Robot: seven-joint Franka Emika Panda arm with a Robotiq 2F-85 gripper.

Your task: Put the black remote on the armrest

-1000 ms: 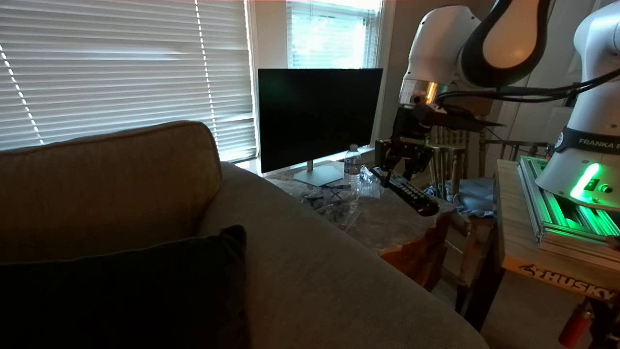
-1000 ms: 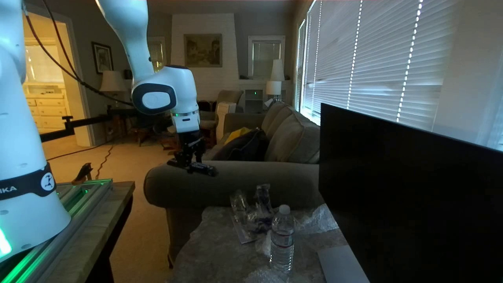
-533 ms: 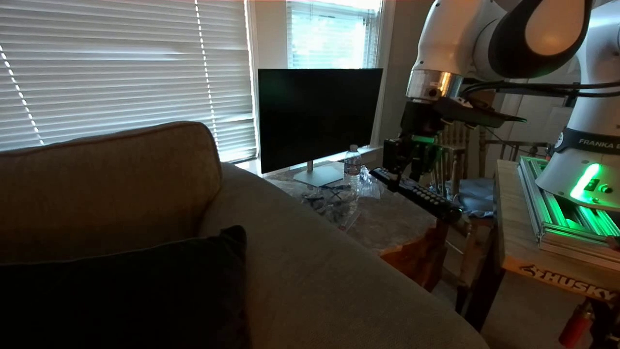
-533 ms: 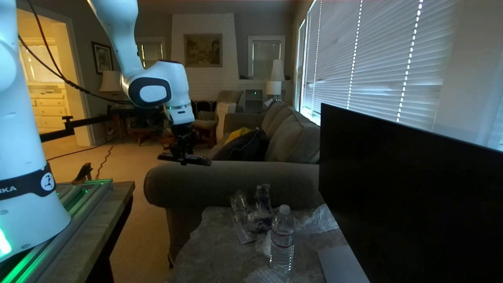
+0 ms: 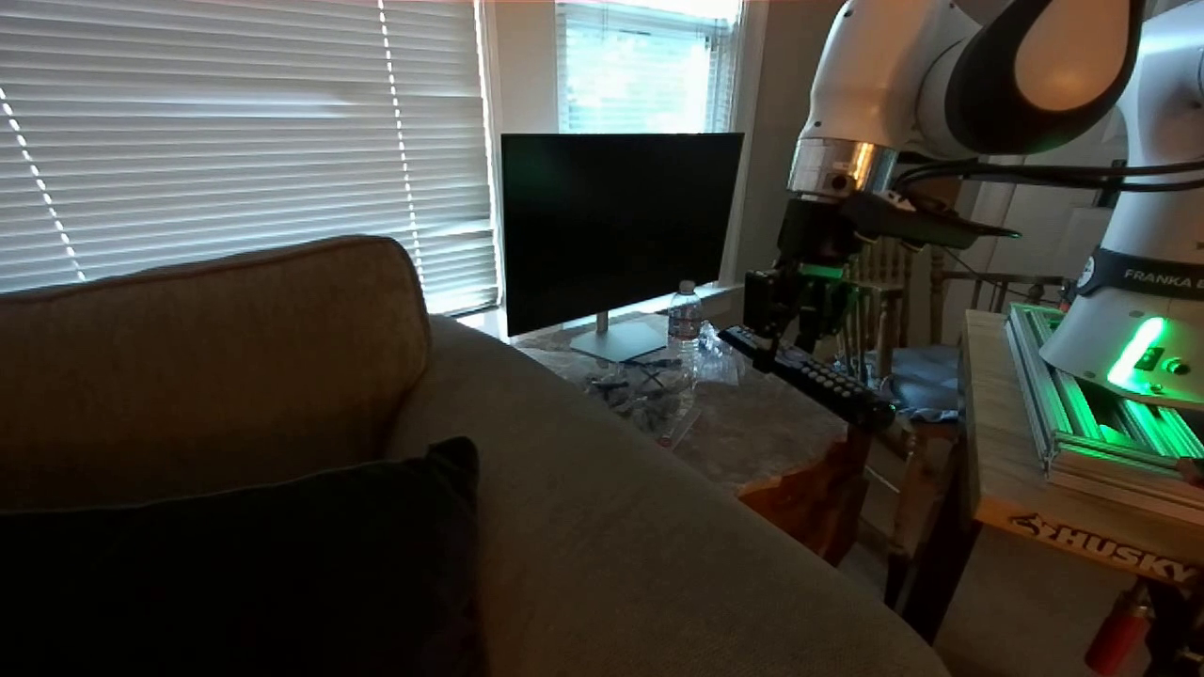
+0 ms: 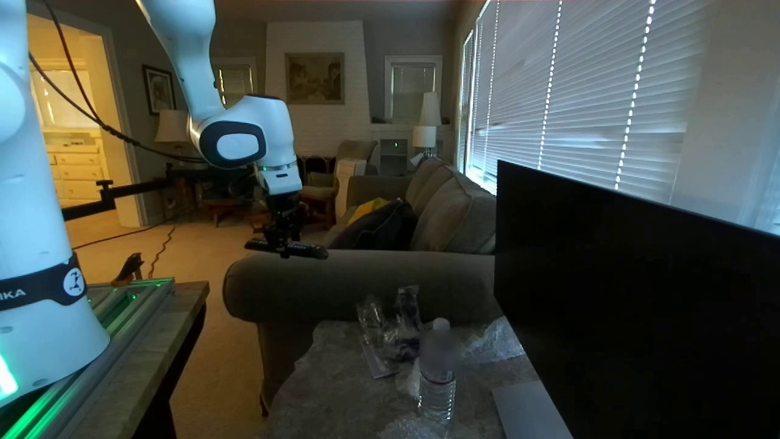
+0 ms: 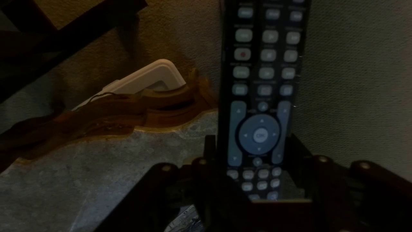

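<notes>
The black remote (image 5: 828, 384) hangs in the air, held in my gripper (image 5: 788, 348). In the wrist view the fingers stand on both sides of the remote (image 7: 260, 129), near its round pad. The beige armrest (image 5: 602, 527) runs across the foreground in an exterior view. In an exterior view the remote (image 6: 308, 250) shows at the level of the armrest's top edge (image 6: 378, 274), near its front end. In the wrist view the armrest fabric (image 7: 354, 80) lies to the right of the remote. The remote's lower end is partly hidden by the gripper.
A stone-topped side table (image 6: 329, 378) stands beside the armrest, with a water bottle (image 6: 436, 390), plastic wrapping (image 6: 396, 332) and a monitor (image 6: 609, 292). A dark cushion (image 5: 235, 574) lies on the sofa. A wooden workbench (image 5: 997, 376) carries the robot base.
Within the last second the gripper and remote moved toward the robot base and slightly up, away from the table. In the last half second they have hardly moved. The remote stays held.
</notes>
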